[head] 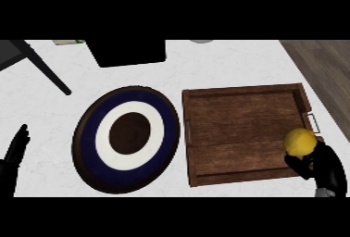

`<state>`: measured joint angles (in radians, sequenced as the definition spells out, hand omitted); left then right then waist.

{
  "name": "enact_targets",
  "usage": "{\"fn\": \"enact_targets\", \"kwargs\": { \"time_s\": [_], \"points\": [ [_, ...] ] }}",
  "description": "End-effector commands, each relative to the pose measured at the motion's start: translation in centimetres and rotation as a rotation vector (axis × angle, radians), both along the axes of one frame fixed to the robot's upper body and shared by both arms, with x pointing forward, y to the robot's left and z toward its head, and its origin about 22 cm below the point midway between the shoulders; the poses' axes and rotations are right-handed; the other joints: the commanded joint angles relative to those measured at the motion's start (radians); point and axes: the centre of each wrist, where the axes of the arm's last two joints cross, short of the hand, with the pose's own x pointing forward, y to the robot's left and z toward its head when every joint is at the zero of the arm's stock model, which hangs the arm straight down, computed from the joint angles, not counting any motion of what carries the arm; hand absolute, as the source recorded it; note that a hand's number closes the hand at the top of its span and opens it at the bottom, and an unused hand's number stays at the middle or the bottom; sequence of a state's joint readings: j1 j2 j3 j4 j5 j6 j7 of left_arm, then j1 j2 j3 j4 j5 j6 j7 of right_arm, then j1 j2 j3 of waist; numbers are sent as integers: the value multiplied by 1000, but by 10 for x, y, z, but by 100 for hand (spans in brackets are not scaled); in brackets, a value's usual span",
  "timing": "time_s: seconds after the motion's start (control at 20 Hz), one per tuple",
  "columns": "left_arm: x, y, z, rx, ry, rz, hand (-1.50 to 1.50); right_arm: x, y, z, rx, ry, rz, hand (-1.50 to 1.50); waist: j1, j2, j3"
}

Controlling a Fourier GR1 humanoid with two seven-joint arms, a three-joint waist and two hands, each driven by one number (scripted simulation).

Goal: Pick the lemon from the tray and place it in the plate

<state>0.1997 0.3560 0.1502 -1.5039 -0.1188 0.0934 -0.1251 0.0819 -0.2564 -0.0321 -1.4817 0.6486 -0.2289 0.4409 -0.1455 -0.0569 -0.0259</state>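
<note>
Head view: right hand (318, 163) curled round lemon (301, 140) (at tray rim (301, 104))

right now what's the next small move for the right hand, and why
Probably lift a little and carry the lemon leftward across the tray toward the plate. The right hand seems curled round the lemon at the tray's right rim. The plate lies beyond the tray's left side with nothing on it.
</note>
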Motion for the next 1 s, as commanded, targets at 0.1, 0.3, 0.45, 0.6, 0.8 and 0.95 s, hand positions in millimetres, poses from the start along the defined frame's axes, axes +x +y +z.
{"fn": "enact_targets", "kwargs": {
  "time_s": [0.1, 0.3, 0.45, 0.6, 0.8, 0.95],
  "points": [
    [0, -2, 0, -11, -17, 1, 0, -58, 27, -5, -204, -142, -170, 150, -12, 22, 14],
    [-6, 2, 1, 0, -5, -13, 0, -70, 56, 34, -274, -393, -181, 150, 13, 19, 13],
    [0, -9, 1, -7, -24, -50, 0, -81, 94, 52, -288, -525, -121, 150, 43, 29, 15],
    [4, -12, 4, -5, -29, -62, 0, -98, 123, 80, -256, -600, -67, 150, 62, 34, 16],
    [11, -14, 8, -1, -33, -97, 0, -120, 157, 96, -249, -638, -14, 150, 86, 43, 18],
    [17, -25, 4, -20, -28, -98, 0, -129, 182, 108, -237, -655, 36, 150, 94, 48, 17]
  ]
}}
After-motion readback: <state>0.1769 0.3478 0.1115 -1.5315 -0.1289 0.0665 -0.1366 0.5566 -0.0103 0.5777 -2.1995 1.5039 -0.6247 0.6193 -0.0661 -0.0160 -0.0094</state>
